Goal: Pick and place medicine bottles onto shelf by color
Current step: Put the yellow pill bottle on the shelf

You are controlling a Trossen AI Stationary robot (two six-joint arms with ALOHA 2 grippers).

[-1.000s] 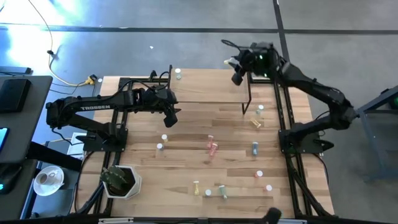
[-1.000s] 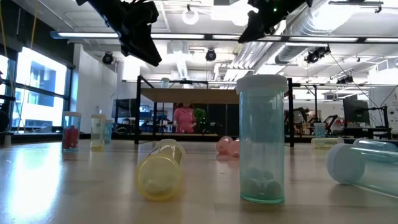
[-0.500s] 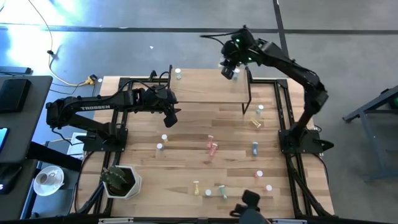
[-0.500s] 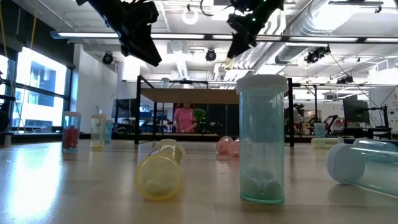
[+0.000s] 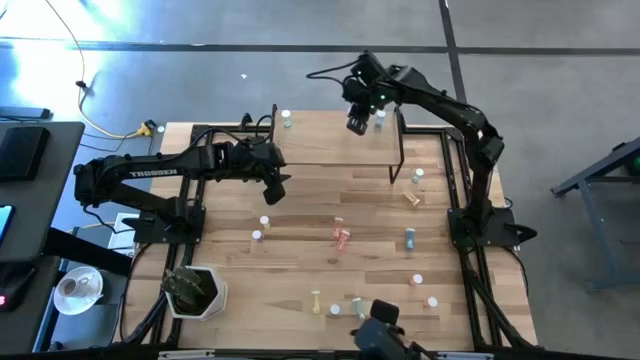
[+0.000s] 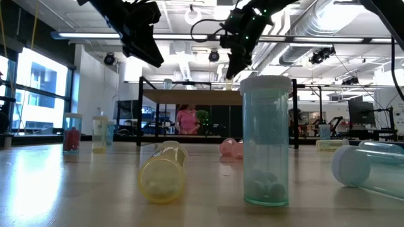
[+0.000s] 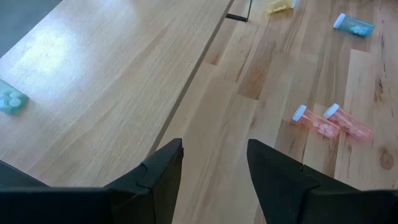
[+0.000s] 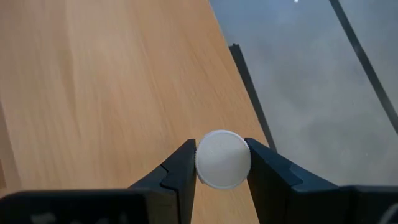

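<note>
My right gripper point(image 5: 357, 122) is above the far right part of the shelf point(image 5: 300, 145), a light-wood board on black legs. It is shut on a small white-capped bottle point(image 8: 222, 158) whose body is hidden under the cap. My left gripper point(image 5: 276, 187) hangs open and empty above the shelf's near edge point(image 7: 214, 168). A green bottle point(image 5: 287, 118) stands on the shelf's far edge and also shows in the left wrist view point(image 7: 11, 99). Several bottles lie or stand on the table: two pink ones point(image 5: 341, 236), a blue one point(image 5: 410, 238) and a yellow one point(image 5: 410, 198). My right gripper pinches the bottle's white cap point(image 8: 205, 163) between its two fingers point(image 8: 180, 171), one on each side of the round rim. The fingers come from above, pointing down. The bottle hangs upright below them, clear of the shelf board.
More bottles sit near the table's front edge point(image 5: 357, 305) and right side point(image 5: 417, 281), and two left of centre point(image 5: 261, 229). A potted plant point(image 5: 195, 290) stands at the near left corner. In the low view a tall blue-green bottle point(image 6: 265, 139) and a lying yellow one point(image 6: 164, 170) are close.
My right gripper has moved with the bottle toward the table's left edge, over the shelf, and has come down a little. It has stayed shut on the bottle.
</note>
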